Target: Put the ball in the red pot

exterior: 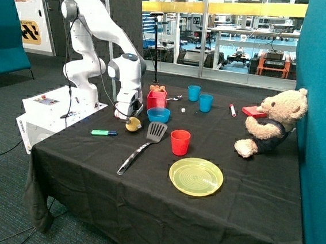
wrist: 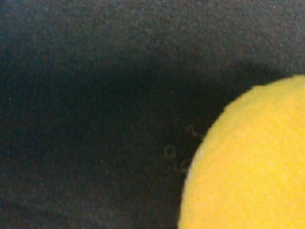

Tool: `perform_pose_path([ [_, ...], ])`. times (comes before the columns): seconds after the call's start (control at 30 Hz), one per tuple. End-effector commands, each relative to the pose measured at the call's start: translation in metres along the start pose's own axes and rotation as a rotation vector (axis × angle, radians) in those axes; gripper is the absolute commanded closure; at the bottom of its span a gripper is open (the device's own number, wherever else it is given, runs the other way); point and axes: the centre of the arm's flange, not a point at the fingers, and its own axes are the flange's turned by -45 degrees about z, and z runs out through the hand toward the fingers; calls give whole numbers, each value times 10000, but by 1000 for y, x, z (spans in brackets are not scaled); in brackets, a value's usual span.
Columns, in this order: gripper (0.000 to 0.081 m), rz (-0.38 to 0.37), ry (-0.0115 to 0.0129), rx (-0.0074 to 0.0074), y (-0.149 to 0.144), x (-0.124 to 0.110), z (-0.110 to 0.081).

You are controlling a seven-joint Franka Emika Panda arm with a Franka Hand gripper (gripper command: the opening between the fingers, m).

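The pale yellow ball (exterior: 132, 125) lies on the black tablecloth, just beside the blue bowl (exterior: 158, 114). My gripper (exterior: 130, 118) is down low right over the ball, at or touching its top. In the wrist view the ball (wrist: 248, 162) fills one corner, very close, with black cloth around it. The red pot (exterior: 156, 100) stands just behind the blue bowl, a short way beyond the ball, with something orange sticking out of its top.
A black spatula (exterior: 143, 146), a red cup (exterior: 179, 142) and a yellow plate (exterior: 196, 176) lie toward the front. A green marker (exterior: 104, 132) is near the ball. Two blue cups (exterior: 206, 103), a red block (exterior: 253, 111) and a teddy bear (exterior: 272, 124) are farther off.
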Motion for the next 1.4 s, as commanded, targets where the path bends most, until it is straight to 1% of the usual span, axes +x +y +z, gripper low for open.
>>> perform_pose_path([
  [0.0, 47, 58, -10, 21, 8, 0, 2],
  [0.43, 56, -149, -10, 21, 0, 15, 8],
  [0.67, 62, -110, -10, 21, 1, 15, 14],
  [1.07, 91, -15, -10, 21, 2, 8, 26],
  [1.17, 112, -23, -10, 21, 1, 9, 28],
  [1.23, 144, -18, -10, 21, 0, 11, 28],
  [1.3, 210, 2, -10, 21, -1, 12, 28],
  [1.33, 273, 21, -10, 21, -1, 13, 28],
  [1.37, 442, 86, -10, 21, -2, 14, 27],
])
